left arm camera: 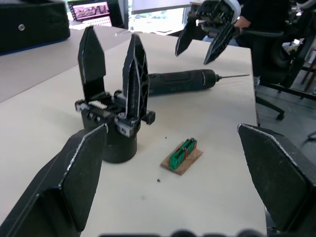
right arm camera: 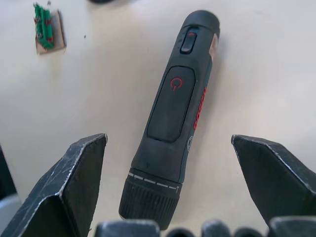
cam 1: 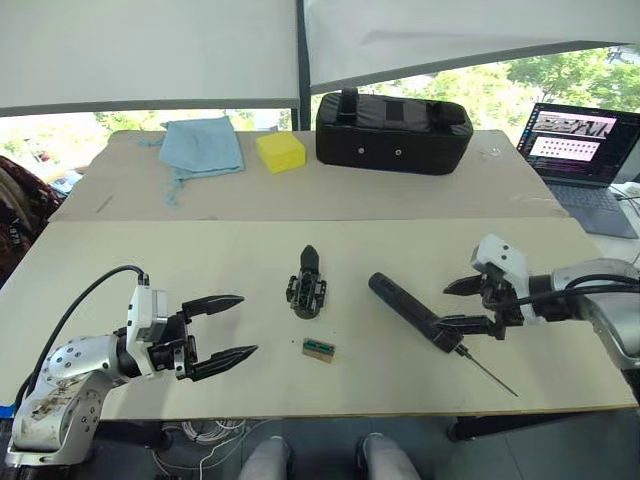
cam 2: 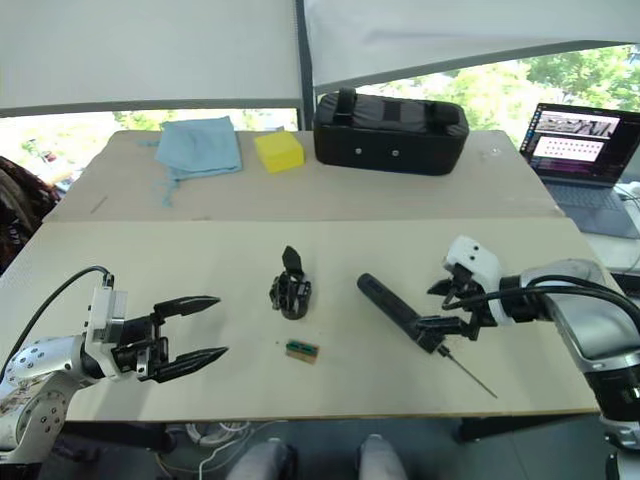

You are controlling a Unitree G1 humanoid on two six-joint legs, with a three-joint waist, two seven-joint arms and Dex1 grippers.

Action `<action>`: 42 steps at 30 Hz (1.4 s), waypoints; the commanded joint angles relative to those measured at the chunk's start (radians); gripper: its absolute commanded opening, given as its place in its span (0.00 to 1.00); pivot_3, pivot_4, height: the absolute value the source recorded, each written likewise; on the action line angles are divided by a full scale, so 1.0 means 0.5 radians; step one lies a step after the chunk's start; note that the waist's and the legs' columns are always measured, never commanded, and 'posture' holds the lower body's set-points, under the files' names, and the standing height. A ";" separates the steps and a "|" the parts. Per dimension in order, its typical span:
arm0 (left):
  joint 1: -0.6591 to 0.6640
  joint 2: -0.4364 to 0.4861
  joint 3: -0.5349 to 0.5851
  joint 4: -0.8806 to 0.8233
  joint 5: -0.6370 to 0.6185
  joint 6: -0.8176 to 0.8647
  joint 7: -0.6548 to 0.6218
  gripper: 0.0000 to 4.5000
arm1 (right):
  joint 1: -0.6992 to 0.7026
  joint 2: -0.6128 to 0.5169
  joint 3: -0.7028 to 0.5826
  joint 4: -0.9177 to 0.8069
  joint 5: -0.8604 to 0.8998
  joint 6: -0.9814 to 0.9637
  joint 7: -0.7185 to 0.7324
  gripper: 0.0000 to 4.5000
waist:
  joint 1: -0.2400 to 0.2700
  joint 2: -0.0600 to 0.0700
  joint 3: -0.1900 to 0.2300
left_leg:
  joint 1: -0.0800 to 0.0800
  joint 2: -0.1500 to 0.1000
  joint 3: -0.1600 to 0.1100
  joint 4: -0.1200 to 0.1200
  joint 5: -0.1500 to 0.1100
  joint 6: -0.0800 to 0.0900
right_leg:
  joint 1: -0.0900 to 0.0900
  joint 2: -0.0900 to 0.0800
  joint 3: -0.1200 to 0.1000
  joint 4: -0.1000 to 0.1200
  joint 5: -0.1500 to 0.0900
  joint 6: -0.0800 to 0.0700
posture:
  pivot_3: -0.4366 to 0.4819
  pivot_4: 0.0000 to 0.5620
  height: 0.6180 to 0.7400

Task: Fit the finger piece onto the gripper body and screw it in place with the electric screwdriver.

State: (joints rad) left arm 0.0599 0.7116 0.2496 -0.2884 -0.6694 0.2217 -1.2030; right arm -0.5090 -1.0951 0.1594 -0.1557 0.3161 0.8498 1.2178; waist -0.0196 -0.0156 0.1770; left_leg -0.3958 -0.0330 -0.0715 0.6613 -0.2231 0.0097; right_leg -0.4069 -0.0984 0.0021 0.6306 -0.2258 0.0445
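Worktop (cam 1: 200, 270): beige, by a window.
Electric screwdriver (right arm camera: 173, 108): red power symbol; red side lettering reading BOSCH.
Right tool (cam 1: 468, 305): spread above it.
Left tool (cam 1: 226, 328): spread, empty.

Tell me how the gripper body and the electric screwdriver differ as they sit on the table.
The gripper body stands upright on its round base with its black fingers pointing up, while the electric screwdriver lies flat on its side. The gripper body is short and blocky; the electric screwdriver is long and slim, ending in a thin metal bit. The right pincer is open above the screwdriver's bit end; the open left pincer is well clear of the gripper body. Both are dark and rest on the table.
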 commanded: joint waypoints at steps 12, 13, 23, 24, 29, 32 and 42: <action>-0.021 -0.006 -0.100 -0.109 -0.009 -0.006 -0.015 1.00 | -0.677 0.057 0.680 -0.257 -0.020 1.198 -0.034 1.00 | 0.010 0.000 0.000 | -0.021 0.008 0.032 0.000 -0.001 -0.001 | -0.033 0.005 0.023 -0.002 0.011 0.002 | 0.48 0.27 1.00; -0.025 -0.008 -0.108 -0.113 -0.011 -0.002 -0.011 1.00 | -0.693 0.068 0.714 -0.255 -0.040 1.176 -0.065 1.00 | 0.010 0.000 0.000 | -0.019 0.009 0.033 0.000 -0.001 -0.001 | -0.032 0.005 0.024 -0.002 0.011 0.002 | 0.48 0.27 1.00; -0.008 -0.015 -0.130 -0.141 -0.023 -0.004 0.006 1.00 | -0.875 0.170 0.972 -0.134 -0.070 1.146 -0.243 1.00 | 0.014 0.000 0.000 | -0.020 0.010 0.036 0.000 0.000 -0.001 | -0.034 0.007 0.025 -0.002 0.013 0.002 | 0.48 0.27 1.00; -0.005 -0.017 -0.130 -0.144 -0.024 -0.004 0.010 1.00 | -0.883 0.172 0.992 -0.136 -0.065 1.152 -0.245 1.00 | 0.014 0.000 0.000 | -0.020 0.010 0.036 0.000 0.000 -0.001 | -0.034 0.008 0.025 -0.002 0.013 0.002 | 0.48 0.27 1.00; 0.017 -0.027 -0.121 -0.151 -0.020 -0.014 0.016 1.00 | -0.899 0.178 1.059 -0.173 -0.012 1.216 -0.245 1.00 | 0.016 0.000 0.000 | -0.020 0.011 0.036 0.000 0.000 -0.001 | -0.033 0.008 0.025 -0.002 0.013 0.001 | 0.48 0.27 1.00; 0.030 -0.034 -0.120 -0.154 -0.017 -0.022 0.022 1.00 | -0.895 0.193 1.066 -0.186 0.027 1.282 -0.269 1.00 | 0.014 0.000 0.000 | -0.020 0.011 0.036 0.000 0.000 -0.001 | -0.034 0.008 0.026 -0.002 0.013 0.002 | 0.48 0.27 1.00; 0.039 -0.075 -0.143 -0.154 0.004 -0.038 0.036 1.00 | -0.837 0.249 1.032 -0.217 0.116 1.419 -0.458 1.00 | 0.014 0.000 0.000 | -0.019 0.012 0.036 0.000 0.000 -0.001 | -0.034 0.010 0.026 -0.001 0.014 0.000 | 0.48 0.27 1.00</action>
State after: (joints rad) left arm 0.0797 0.6742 0.1767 -0.3380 -0.6689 0.2206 -1.1880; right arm -0.9264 -0.9707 0.7001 -0.2375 0.3629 1.5443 1.0036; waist -0.0125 -0.0157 0.1772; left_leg -0.4055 -0.0268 -0.0532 0.6612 -0.2234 0.0093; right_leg -0.4237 -0.0934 0.0150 0.6299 -0.2188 0.0446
